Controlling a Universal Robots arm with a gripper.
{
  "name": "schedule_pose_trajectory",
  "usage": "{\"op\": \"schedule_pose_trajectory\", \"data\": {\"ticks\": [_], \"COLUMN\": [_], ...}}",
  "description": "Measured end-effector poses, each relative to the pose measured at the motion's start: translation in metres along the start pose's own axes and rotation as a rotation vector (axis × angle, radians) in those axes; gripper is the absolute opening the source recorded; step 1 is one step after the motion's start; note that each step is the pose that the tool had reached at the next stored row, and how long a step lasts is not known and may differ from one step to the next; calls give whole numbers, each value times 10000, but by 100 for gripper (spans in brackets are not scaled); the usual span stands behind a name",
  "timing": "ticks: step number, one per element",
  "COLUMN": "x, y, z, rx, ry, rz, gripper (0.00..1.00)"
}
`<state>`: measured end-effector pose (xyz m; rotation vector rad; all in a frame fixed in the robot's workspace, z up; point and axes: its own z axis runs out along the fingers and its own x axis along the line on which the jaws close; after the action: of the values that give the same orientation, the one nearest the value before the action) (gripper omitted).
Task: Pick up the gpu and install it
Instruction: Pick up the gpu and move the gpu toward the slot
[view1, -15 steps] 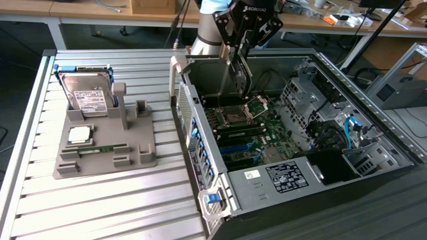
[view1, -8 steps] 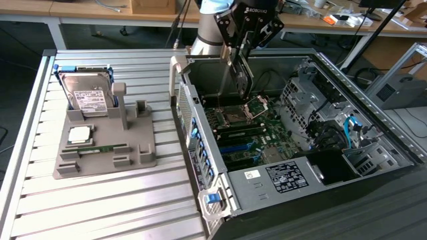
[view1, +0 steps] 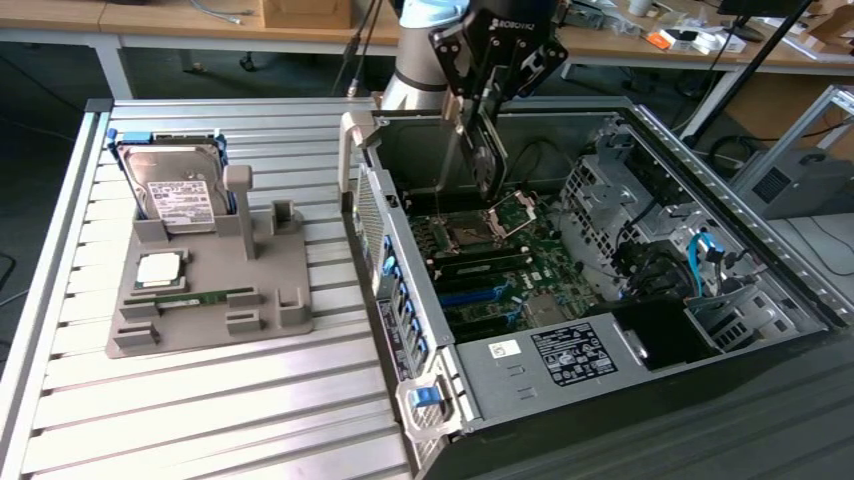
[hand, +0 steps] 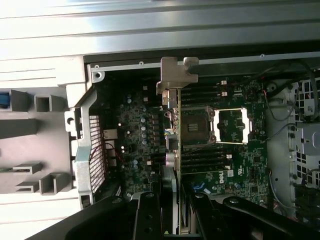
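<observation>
The gpu (view1: 487, 165) is held edge-down below the hand (view1: 483, 102), which is clamped on it, above the opened computer case (view1: 378, 215).

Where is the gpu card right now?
In the exterior view the gpu hangs upright, held by the gripper, near the top middle, over the motherboard of the open computer case, close to the CPU socket.

Gpu (view1: 483, 155) hangs upright in the gripper (view1: 489, 100), above the motherboard (view1: 487, 262) inside the case (view1: 767, 250). On the table (view1: 200, 425), at the exterior view's left of the case, the holder (view1: 200, 320) carries the hard drive (view1: 180, 195).
</observation>
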<state>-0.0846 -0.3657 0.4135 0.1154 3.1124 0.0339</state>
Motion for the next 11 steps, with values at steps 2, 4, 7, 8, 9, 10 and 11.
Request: {"op": "schedule_pose_trajectory", "data": {"ticks": [2,4,7,8,9,10,11], "x": [-4,-7,-11,-12,-18,-26,-27], "y": [0,0,0,0,1,1,1], "z": [6,9,14,15,24,31,33], "rx": [5,8,12,13,22,25,26], "ry": [0,-1,-2,-1,-2,-2,-3], "rz": [0,0,0,0,-1,-1,-1], "gripper": [27,27,27,27,27,27,27]}}
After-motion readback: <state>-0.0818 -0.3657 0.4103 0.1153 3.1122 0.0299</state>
